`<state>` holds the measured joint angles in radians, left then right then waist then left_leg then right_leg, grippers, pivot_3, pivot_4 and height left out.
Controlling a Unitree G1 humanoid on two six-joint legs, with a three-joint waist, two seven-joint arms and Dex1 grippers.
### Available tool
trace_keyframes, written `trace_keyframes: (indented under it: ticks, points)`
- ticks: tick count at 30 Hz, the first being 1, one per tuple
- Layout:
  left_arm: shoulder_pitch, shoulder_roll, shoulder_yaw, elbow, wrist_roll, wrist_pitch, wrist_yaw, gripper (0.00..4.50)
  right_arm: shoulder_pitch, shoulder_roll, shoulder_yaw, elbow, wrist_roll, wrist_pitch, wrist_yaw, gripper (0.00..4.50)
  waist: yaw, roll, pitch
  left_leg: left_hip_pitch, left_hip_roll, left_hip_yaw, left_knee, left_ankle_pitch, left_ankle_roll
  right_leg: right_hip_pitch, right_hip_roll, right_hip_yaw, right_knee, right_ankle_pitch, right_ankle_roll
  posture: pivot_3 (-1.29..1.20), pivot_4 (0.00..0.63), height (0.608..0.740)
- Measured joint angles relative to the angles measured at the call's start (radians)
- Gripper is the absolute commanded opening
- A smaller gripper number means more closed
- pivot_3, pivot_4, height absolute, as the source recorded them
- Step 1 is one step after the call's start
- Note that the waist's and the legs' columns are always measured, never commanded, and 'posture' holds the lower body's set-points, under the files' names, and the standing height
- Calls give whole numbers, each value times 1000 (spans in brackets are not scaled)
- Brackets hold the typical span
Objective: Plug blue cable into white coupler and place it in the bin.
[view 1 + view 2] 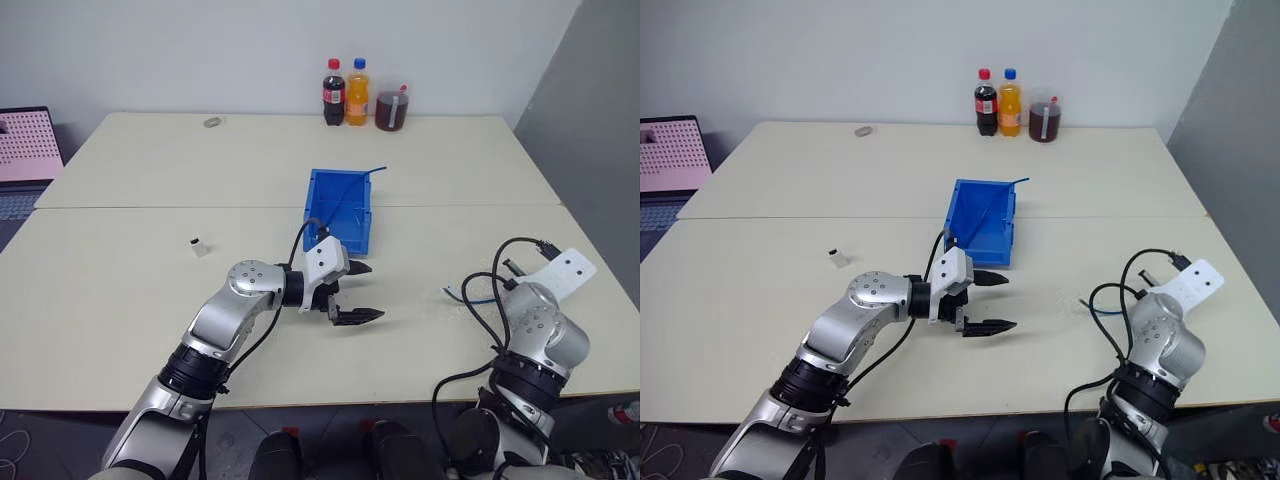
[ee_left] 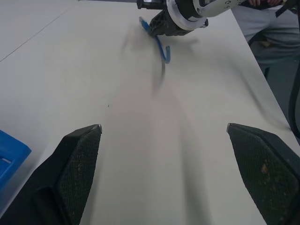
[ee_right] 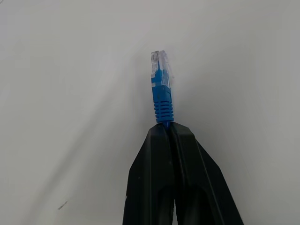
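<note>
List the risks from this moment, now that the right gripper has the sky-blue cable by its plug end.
1. The right gripper pinches the thin sky-blue cable just behind its clear plug; the plug could twist when pushed in.
2. The tiny white boxy coupler stands loose on the table, far from both grippers, and may tip when grabbed.
3. The open left gripper hangs near the bright blue plastic bin and might bump it.

My head pair looks down over the table, left wrist camera close above it, facing the right gripper, right wrist camera nearer still.
</note>
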<state>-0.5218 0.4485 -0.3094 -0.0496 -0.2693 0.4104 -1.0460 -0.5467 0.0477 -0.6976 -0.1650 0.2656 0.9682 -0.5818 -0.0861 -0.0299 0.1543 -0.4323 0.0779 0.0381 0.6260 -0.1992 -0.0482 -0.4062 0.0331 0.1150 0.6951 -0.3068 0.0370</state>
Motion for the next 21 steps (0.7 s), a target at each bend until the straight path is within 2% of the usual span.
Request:
trace_keyframes:
  ticks: [3,8,15,21]
  points:
    - [1,4,1,0,-1,0,-5,4500,0,-64,0,4,46,81,68,10,0,3,2,0,0,0,-1,0,0,0,0,0,0,0,0,0,150,740]
    - [33,28,13,-32,-15,2,-14,4500,1,-230,56,18,147,256,273,10,-1,8,5,0,0,1,-1,0,0,0,0,1,-1,0,0,0,150,740]
    - [89,66,48,-98,-60,42,-13,4500,18,-529,331,19,227,302,656,10,0,8,6,-1,0,1,-1,0,0,0,1,0,-4,0,0,0,150,740]
    - [122,87,86,-120,-85,65,-7,4500,19,-780,568,-13,219,155,986,10,3,8,7,-1,0,1,-1,0,0,1,0,0,-8,0,1,0,150,740]
